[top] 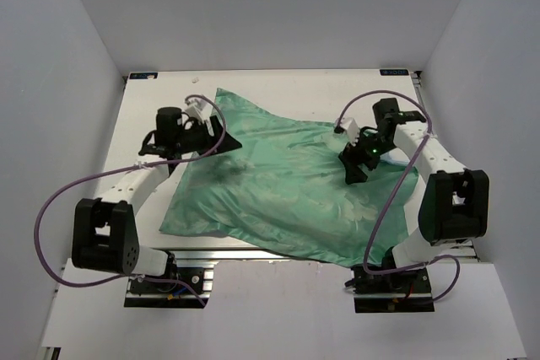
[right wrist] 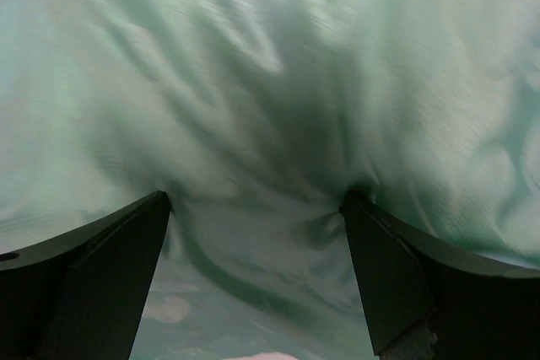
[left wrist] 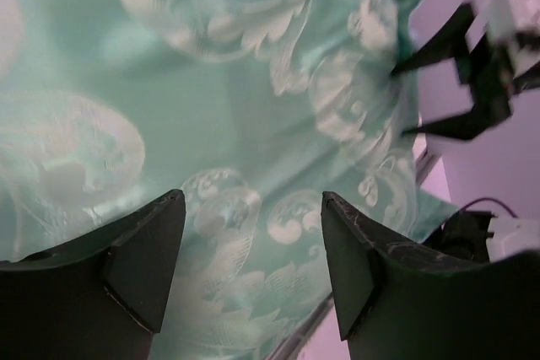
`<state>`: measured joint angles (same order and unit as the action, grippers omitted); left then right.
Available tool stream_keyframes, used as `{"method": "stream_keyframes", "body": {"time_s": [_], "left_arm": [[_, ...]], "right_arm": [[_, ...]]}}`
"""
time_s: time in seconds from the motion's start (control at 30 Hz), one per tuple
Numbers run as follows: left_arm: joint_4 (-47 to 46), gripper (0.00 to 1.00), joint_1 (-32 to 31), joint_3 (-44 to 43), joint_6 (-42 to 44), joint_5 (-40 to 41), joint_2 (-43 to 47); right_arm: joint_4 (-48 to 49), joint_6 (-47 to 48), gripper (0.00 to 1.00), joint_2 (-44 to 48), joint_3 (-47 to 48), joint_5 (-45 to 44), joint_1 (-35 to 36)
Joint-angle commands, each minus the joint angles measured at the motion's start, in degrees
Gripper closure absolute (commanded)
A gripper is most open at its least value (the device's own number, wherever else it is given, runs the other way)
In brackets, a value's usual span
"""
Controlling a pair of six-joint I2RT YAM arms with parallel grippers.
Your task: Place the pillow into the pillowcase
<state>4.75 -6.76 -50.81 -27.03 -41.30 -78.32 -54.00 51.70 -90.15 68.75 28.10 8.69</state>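
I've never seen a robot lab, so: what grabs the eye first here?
A shiny sea-green pillowcase sprawls over the white table. The black left gripper, open, hovers over its left part; the right gripper, open too, presses into its right side.

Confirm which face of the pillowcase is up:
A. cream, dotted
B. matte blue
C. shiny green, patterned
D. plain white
C: the pillowcase lies spread on the table with its shiny green face up, and the left wrist view shows the pale pattern on it.
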Motion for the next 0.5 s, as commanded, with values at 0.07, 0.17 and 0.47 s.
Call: {"method": "stream_keyframes", "body": {"time_s": [0.07, 0.17, 0.47], "left_arm": [[-0.79, 0.25, -1.23, 5.18, 1.19, 1.3, -3.93], [-0.8, 0.26, -1.15, 6.33, 1.54, 2.27, -5.6], [5.34, 0.25, -1.15, 2.91, 4.43, 6.92, -6.84]], "right_arm": [[6.79, -4.33, 0.11, -0.64, -0.63, -11.74, -9.1], [12.04, -5.99, 0.11, -1.08, -0.99, -18.59, -14.12], [23.5, -12.15, 0.11, 0.23, -1.08, -32.14, -16.86]]}}
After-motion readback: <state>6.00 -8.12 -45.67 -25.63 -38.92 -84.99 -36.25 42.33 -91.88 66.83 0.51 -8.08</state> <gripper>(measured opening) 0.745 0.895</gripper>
